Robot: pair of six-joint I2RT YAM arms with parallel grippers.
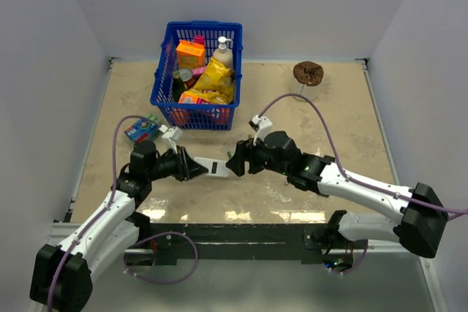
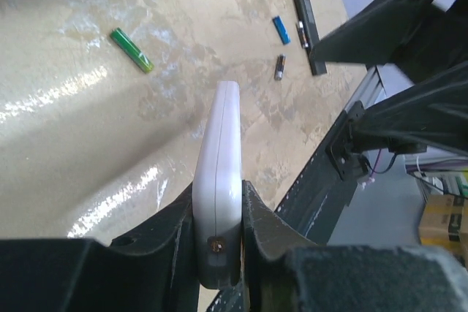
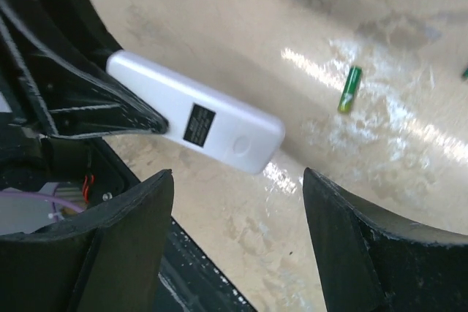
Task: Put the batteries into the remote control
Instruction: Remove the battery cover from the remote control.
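Jaws: shut on remote control (image 2: pixel 219 144) (left gripper (image 2: pixel 219 202)), wide, empty (right gripper (image 3: pixel 238 177)) | batteries (image 2: pixel 131 50) loose on worktop (image 2: pixel 66 151) | loading seemingly unstarted

Blue basket (image 1: pixel 191 116) of groceries, brown lump (image 1: pixel 308 73), slim black remote (image 2: pixel 308 24)

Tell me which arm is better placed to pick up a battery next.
Right, probably. The right gripper is open and empty, with a green battery lying free ahead; the left gripper is shut on the remote control.
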